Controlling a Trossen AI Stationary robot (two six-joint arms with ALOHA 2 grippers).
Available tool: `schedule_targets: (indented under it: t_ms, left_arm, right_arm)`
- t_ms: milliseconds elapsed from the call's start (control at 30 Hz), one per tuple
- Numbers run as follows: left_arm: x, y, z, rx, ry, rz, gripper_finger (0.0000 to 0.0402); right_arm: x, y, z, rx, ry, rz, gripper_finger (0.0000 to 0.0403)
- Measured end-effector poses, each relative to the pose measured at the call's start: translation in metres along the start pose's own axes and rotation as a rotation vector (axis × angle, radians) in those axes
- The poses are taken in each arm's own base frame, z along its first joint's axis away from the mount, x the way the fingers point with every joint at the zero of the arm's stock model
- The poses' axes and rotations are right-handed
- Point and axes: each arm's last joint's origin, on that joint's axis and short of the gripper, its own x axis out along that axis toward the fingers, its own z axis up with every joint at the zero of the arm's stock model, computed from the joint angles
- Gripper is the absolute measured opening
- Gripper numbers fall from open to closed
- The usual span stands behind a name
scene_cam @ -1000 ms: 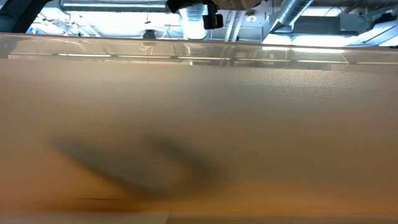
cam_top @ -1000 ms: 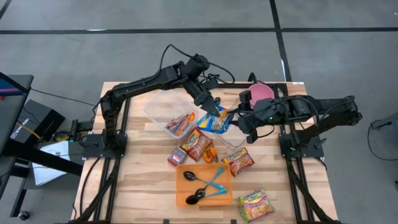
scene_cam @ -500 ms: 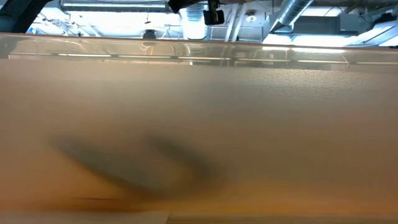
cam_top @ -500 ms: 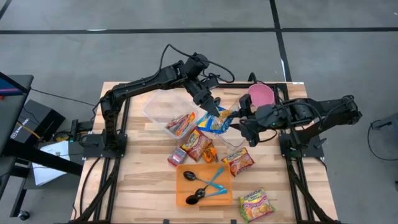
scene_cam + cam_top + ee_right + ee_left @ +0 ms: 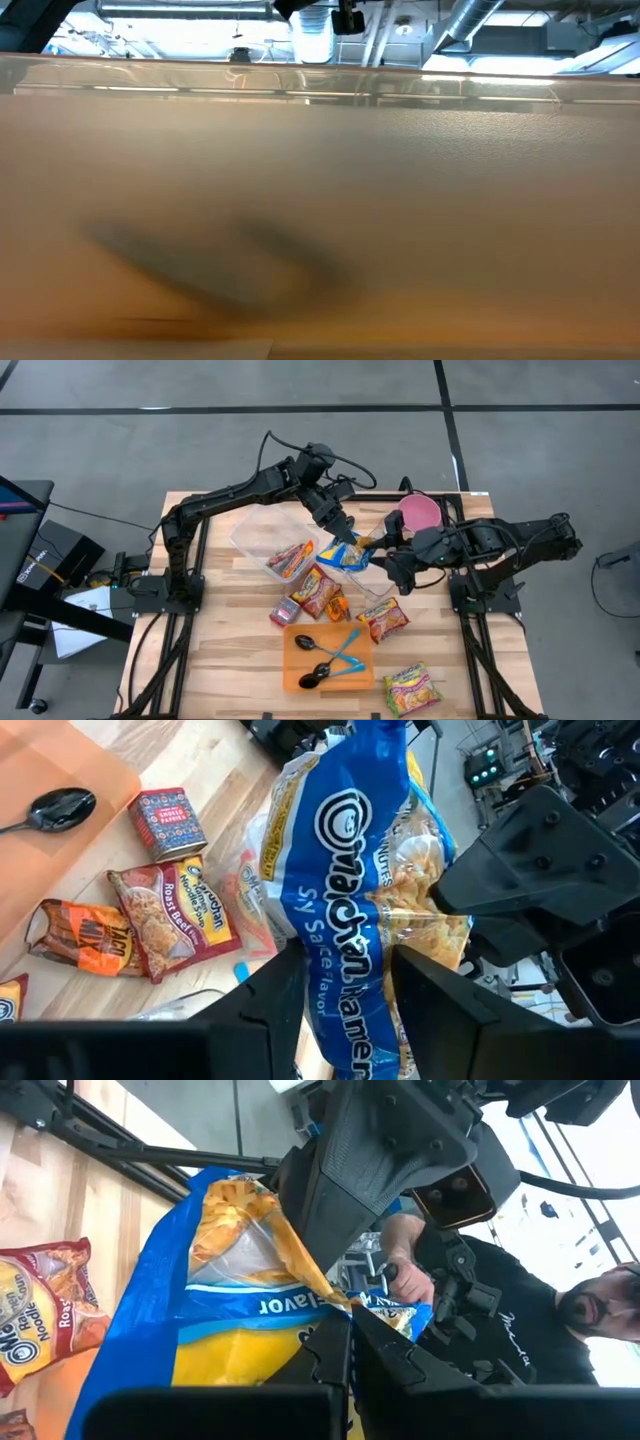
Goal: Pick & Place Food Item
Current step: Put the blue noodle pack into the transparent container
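The blue and yellow plastic ramen noodle packet [image 5: 345,555] hangs above the light wooden slatted counter [image 5: 220,660], held between the two arms over the edge of the clear plastic rectangular bin [image 5: 262,535]. The left end effector [image 5: 347,538] comes in from the bin side with its fingers pressed together, pinching the top edge of the packet; in the left wrist view the two dark fingers [image 5: 335,1350] meet on the crinkled film of the packet [image 5: 240,1315]. The right end effector [image 5: 385,555] is at the packet's other side, its fingers [image 5: 440,990] set on either side of the packet [image 5: 365,870] and partly spread around it; whether they press on it I cannot tell.

Inside the bin lies a red and orange snack packet [image 5: 289,559]. On the counter just beside the bin are a red roast beef noodle packet [image 5: 318,591], a small red carton [image 5: 285,611] and another red noodle packet [image 5: 383,619]. Nearer the front edge, an orange flat tray [image 5: 340,672] carries black spoons [image 5: 318,678] with light blue handles [image 5: 347,645]. A yellow and green noodle packet [image 5: 410,687] lies near the front right corner, and a pink round bowl [image 5: 420,512] stands at the far right. A person in a dark shirt [image 5: 510,1330] shows beyond the counter in the left wrist view.
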Motion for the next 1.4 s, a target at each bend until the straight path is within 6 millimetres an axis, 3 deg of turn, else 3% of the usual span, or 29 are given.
schedule_targets:
  t_ms: [367,700,833,1100,1267,1400]
  left_arm:
    - [-0.002,0.001,0.000,0.006,-0.005,0.004,0.0000]
    - [-0.008,0.003,0.003,0.098,-0.017,0.011,0.0013]
    - [-0.013,0.005,0.005,0.169,-0.029,0.019,0.0050]
    - [-0.034,0.009,0.009,0.257,0.012,-0.070,0.0166]
    - [-0.049,-0.017,0.002,0.366,0.019,-0.114,0.0200]
    - [-0.063,-0.064,-0.013,0.511,0.003,-0.136,0.0184]
  right_arm:
    - [0.000,0.000,0.000,0.000,-0.001,-0.005,0.0013]
    - [-0.005,0.006,0.005,-0.045,0.013,-0.029,0.0002]
    - [-0.006,0.009,0.006,-0.057,0.020,-0.027,0.0001]
    - [-0.007,0.012,0.001,-0.013,0.057,0.003,0.0000]
    - [-0.007,0.013,0.001,-0.006,0.059,0.013,0.0000]
    - [-0.005,0.010,0.001,0.012,0.027,0.037,0.0000]
